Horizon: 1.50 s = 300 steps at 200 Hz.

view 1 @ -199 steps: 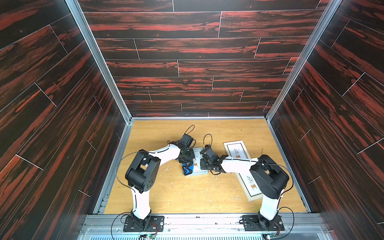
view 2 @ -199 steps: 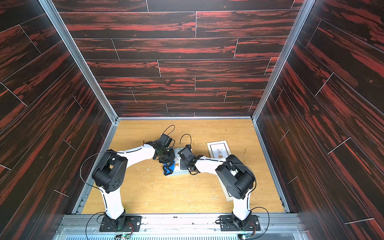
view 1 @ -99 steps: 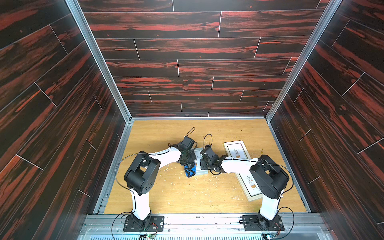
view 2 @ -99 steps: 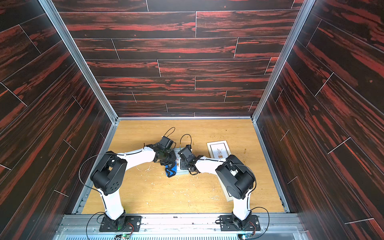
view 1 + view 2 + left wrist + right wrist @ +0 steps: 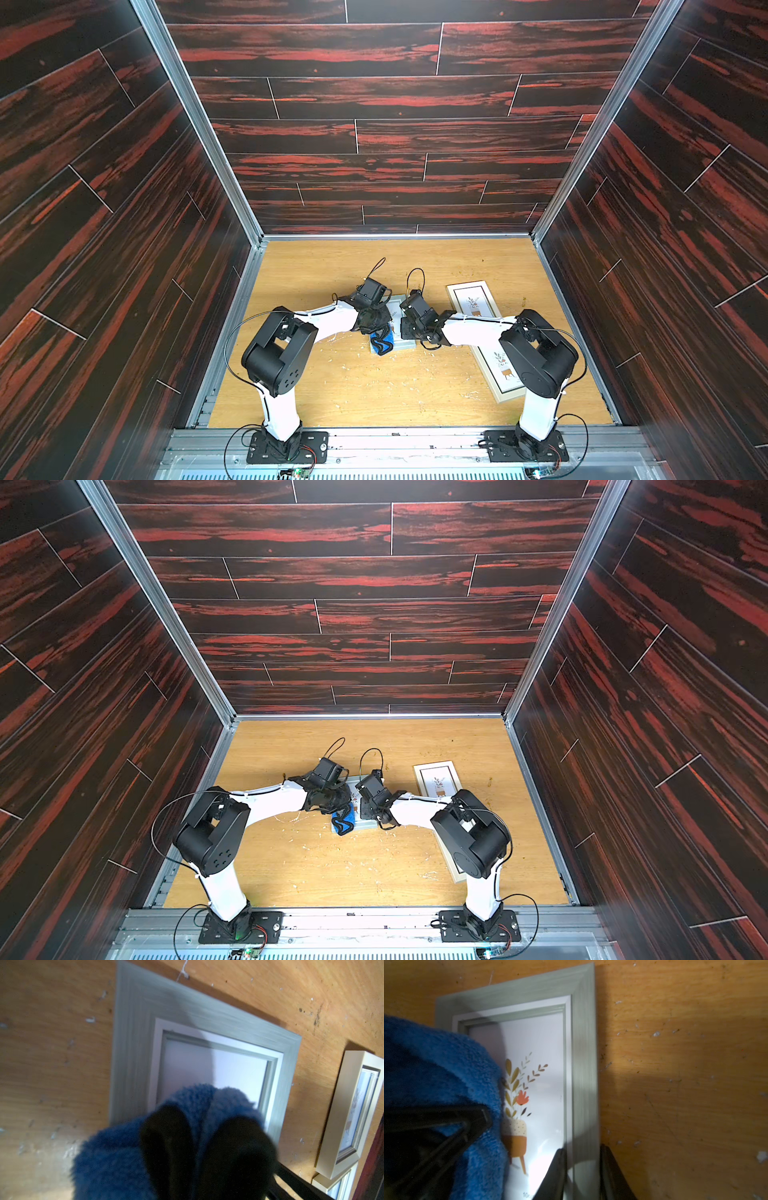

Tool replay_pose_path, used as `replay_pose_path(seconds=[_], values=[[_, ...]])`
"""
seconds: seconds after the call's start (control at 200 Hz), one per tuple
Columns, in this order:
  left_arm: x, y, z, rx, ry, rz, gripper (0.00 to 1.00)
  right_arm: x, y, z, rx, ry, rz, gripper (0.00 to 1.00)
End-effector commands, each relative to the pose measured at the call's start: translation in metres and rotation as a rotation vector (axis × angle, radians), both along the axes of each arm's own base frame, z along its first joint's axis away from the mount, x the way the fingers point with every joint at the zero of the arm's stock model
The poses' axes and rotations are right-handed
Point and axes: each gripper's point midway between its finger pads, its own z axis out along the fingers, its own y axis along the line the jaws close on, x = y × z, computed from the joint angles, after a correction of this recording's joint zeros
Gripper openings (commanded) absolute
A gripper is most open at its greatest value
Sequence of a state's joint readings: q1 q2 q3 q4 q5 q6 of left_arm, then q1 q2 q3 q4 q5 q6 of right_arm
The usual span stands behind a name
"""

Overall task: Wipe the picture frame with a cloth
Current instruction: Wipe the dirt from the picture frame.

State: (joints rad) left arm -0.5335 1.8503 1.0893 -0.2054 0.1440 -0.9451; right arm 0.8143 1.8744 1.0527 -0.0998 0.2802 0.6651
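Observation:
A small grey-green picture frame [image 5: 406, 343] with a potted-plant print lies flat mid-table, also seen in the other top view [image 5: 369, 823]. My left gripper [image 5: 202, 1124] is shut on the blue fluffy cloth [image 5: 116, 1157], and presses it down on the frame's glass. The cloth [image 5: 380, 343] bunches over the frame's left part, its black edging showing. My right gripper [image 5: 582, 1153] is shut on the frame's right rail [image 5: 583, 1064], one finger on the glass side and one on the table side. The cloth [image 5: 436, 1064] hides the left part of the print.
Two cream-framed pictures lie to the right, one [image 5: 471, 299] farther back and one [image 5: 505, 376] partly under my right arm. White crumbs [image 5: 353, 365] dot the wooden table. Dark panelled walls close in three sides.
My left gripper has slid the cloth a little toward the near edge over the frame. The right gripper keeps its hold and has not moved.

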Motion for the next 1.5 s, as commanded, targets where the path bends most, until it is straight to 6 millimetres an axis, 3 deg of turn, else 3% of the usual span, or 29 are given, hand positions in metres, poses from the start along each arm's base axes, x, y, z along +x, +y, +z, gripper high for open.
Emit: replay_pose_path(seconds=[0.0,0.05,0.11,0.195,0.276,0.371,0.601,0.721,1.002,1.102,1.298,1.383,1.498], values=[[-0.025,0.038,-0.052,0.121,0.206,0.041,0.0,-0.017,-0.017,-0.028,-0.09,0.103,-0.018,0.11],[-0.028,0.034,-0.046,0.124,0.204,0.025,0.0,-0.015,-0.017,-0.025,-0.097,0.098,-0.017,0.11],[-0.045,0.028,-0.039,0.137,0.202,0.0,0.0,-0.013,-0.018,-0.022,-0.104,0.09,-0.02,0.11],[-0.074,0.031,-0.045,0.125,0.238,0.009,0.0,-0.012,-0.02,-0.021,-0.103,0.083,-0.025,0.12],[-0.083,0.037,-0.049,0.11,0.239,0.033,0.0,-0.012,-0.019,-0.022,-0.096,0.085,-0.031,0.12],[-0.061,0.036,-0.043,0.09,0.189,0.037,0.0,-0.013,-0.014,-0.023,-0.074,0.097,-0.023,0.11],[0.026,0.041,-0.019,0.005,-0.006,0.098,0.0,-0.015,-0.012,-0.017,-0.06,0.088,0.0,0.11],[0.051,0.022,-0.012,-0.06,-0.083,0.069,0.0,-0.017,-0.009,-0.016,-0.039,0.092,0.008,0.11],[0.067,-0.033,-0.018,-0.136,-0.112,-0.057,0.0,-0.019,-0.005,-0.016,-0.017,0.097,0.008,0.1],[0.066,-0.02,-0.017,-0.108,-0.134,-0.047,0.0,-0.017,-0.008,-0.015,-0.033,0.091,0.004,0.11],[0.061,0.034,-0.011,-0.009,-0.191,-0.008,0.0,-0.018,-0.01,-0.017,-0.039,0.092,0.0,0.11],[0.065,0.029,-0.011,-0.022,-0.195,-0.025,0.0,-0.018,-0.008,-0.017,-0.032,0.094,0.003,0.11],[0.073,-0.004,-0.01,-0.081,-0.205,-0.072,0.0,-0.019,-0.006,-0.017,-0.026,0.099,0.007,0.1]])
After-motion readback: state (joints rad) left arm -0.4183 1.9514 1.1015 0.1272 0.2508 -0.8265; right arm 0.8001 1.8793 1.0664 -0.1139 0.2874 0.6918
